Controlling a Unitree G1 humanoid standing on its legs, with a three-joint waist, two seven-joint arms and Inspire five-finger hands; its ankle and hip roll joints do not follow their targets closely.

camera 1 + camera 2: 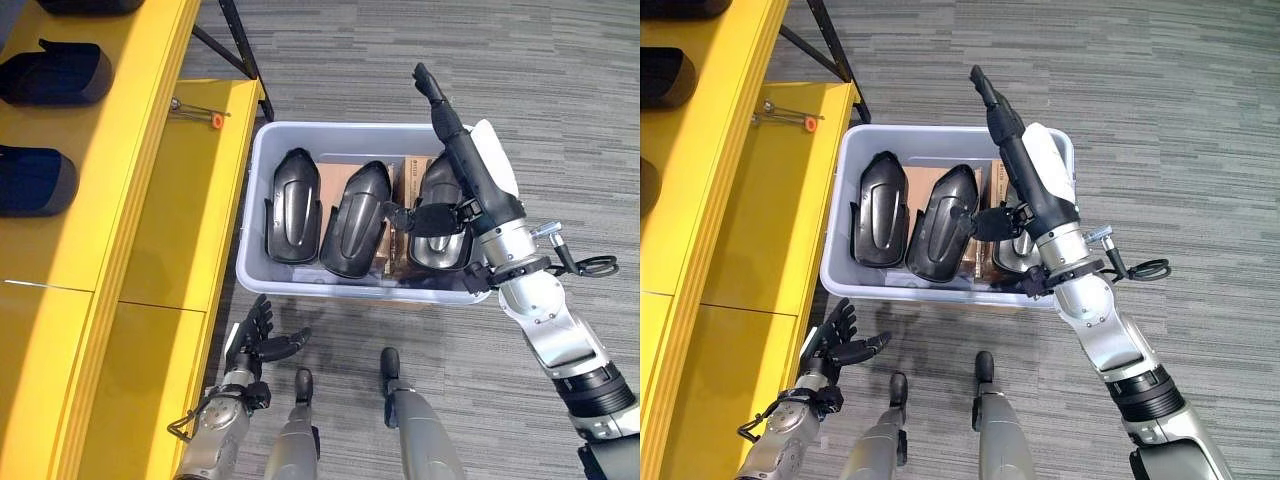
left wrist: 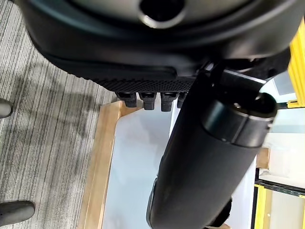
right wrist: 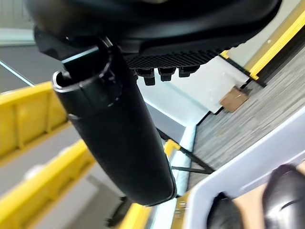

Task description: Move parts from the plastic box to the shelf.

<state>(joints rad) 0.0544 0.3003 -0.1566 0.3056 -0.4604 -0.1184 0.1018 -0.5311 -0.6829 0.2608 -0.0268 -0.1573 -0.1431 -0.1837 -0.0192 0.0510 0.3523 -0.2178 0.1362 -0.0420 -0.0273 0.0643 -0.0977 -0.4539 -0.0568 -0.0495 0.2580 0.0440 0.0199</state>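
Observation:
A pale plastic box [image 1: 262, 165] sits on a brown support beside the yellow shelf [image 1: 150, 130]. Three black shell-shaped parts lie in the box: a left one [image 1: 292, 205], a middle one [image 1: 354, 218] and a right one [image 1: 438, 245]. My right hand [image 1: 468, 170] hovers over the right part, open, with fingers straight and pointing away and the thumb [image 1: 430, 218] spread across that part. It holds nothing. My left hand [image 1: 258, 338] hangs low beside the shelf's front, open and relaxed. Three more black parts [image 1: 55, 75] [image 1: 35, 180] rest on the shelf's upper level.
A small tool with an orange tip [image 1: 200, 110] lies on the shelf's lower level. A black metal strut [image 1: 235, 40] stands behind the box. Brown cardboard [image 1: 335, 180] lines the box under the parts. Grey carpet spreads to the right.

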